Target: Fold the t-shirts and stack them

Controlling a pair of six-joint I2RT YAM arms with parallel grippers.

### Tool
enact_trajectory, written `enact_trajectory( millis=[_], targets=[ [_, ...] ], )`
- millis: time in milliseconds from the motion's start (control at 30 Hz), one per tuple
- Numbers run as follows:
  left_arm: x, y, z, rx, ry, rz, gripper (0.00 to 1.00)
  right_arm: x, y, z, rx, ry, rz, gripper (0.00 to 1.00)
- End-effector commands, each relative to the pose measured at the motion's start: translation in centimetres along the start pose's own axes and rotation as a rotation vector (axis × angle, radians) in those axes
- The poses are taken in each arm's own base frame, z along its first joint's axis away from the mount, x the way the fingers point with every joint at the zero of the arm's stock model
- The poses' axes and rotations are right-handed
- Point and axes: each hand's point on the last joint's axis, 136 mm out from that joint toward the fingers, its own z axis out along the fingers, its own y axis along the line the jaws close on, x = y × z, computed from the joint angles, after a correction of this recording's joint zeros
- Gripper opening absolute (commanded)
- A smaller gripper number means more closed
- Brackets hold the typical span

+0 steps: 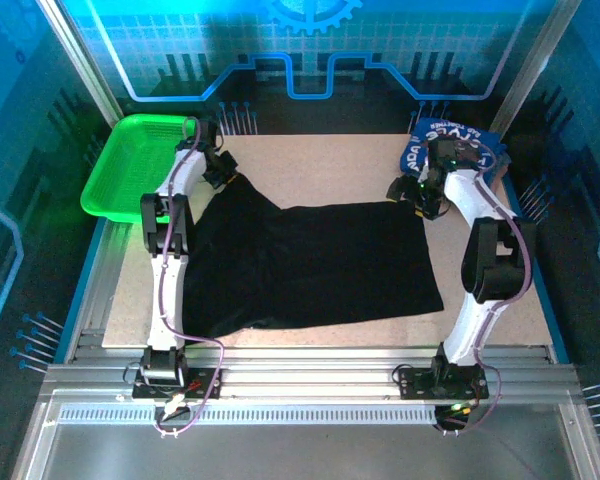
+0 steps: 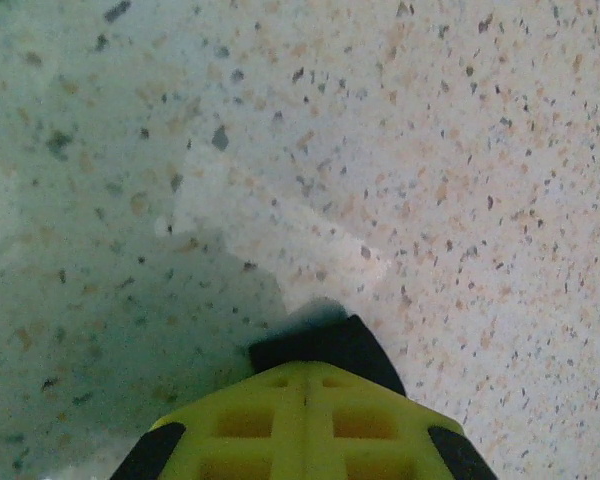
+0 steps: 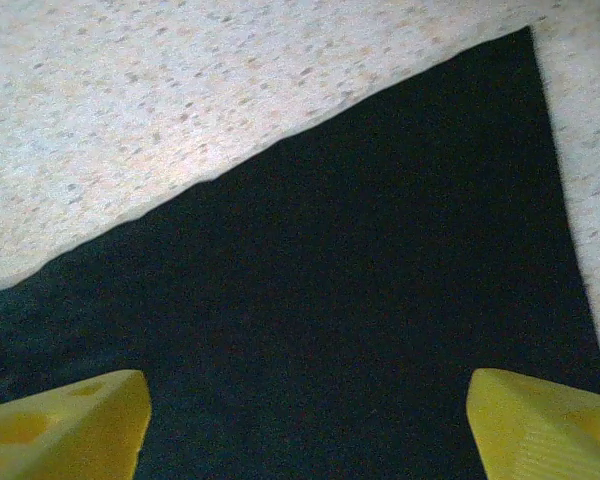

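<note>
Black t-shirt [image 1: 320, 265] on the worktop [image 1: 330, 165]: left claw [image 2: 310, 375] pinches its far left corner, right claw [image 3: 305, 390] hangs spread above it.

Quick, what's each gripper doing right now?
Left gripper: closed, pinching a corner of the black t-shirt.
Right gripper: open, holding nothing, above the t-shirt.
</note>
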Motion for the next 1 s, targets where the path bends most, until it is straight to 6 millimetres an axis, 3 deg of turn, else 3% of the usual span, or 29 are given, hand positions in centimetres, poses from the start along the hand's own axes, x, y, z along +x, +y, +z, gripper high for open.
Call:
enact_trajectory(
  millis=[0, 267, 467, 833, 967],
  targets=[
    [0.3, -3.6, -4.6, 0.081, -0.011, 0.019, 0.00, -1.4, -1.4, 0.5, 0.077, -0.011, 0.014, 0.79],
    [1.5, -6.5, -8.6, 0.165, -0.030, 0.072, 0.00, -2.9, -3.3, 2.6, 0.192, -0.014, 0.015, 0.69],
    [2.3, -6.8, -10.1, 0.189, -0.032, 0.081, 0.00, -3.8, -4.0, 4.0, 0.293, -0.026, -0.032, 0.64],
    [3.0, -5.8, -9.0, 0.168, -0.012, 0.078, 0.00, -4.8, -4.2, 7.3, 0.403, -0.011, -0.093, 0.53],
    [2.8, -5.9, -8.5, 0.175, -0.013, 0.077, 0.07, -5.5, -4.1, 7.9, 0.433, -0.008, -0.092, 0.41]
  ],
)
